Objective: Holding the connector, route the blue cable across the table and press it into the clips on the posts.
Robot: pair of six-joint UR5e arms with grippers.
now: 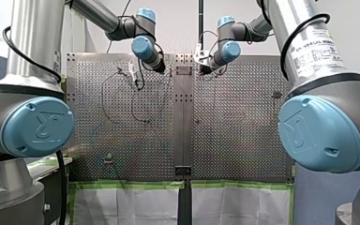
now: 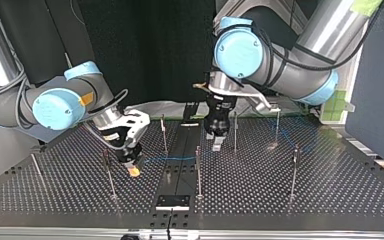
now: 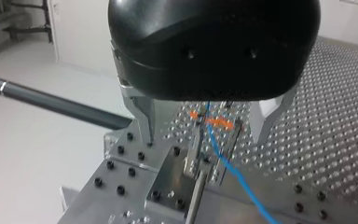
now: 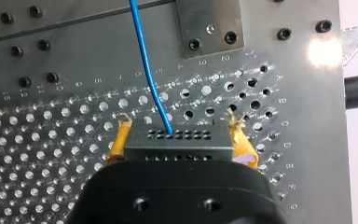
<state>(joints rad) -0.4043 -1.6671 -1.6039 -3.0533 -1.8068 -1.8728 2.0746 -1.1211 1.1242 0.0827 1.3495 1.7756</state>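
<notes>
From beside the perforated metal desk [image 2: 280, 195], the robot's right end effector [image 4: 182, 140] is seen pinching a dark rectangular connector [image 4: 177, 144] dotted with small holes, 1 yellow pad [image 4: 117, 142] pressed to each side of it. The thin blue cable [image 4: 144, 60] leaves the connector's front face and runs ahead over the desk toward a bolted metal plate [image 4: 208, 23]. In the top view this right end effector [image 2: 132, 167] sits low over the desk at the view's left, just beside a thin metal post [image 2: 109, 175], and the blue cable [image 2: 172, 159] stretches from it toward the post [image 2: 198, 167] near the middle.

The left end effector [image 3: 203, 139], black with 2 metal fingers [image 3: 144, 119], is spread wide and grips nothing. Between its fingers stands a slim post carrying a clip [image 3: 193, 156] with orange marks, and the blue cable [image 3: 235, 175] runs at the clip; whether it is seated there I cannot tell. In the top view the left end effector [image 2: 217, 142] hangs near the middle, fingertips close to the desk, well apart from the right one
</notes>
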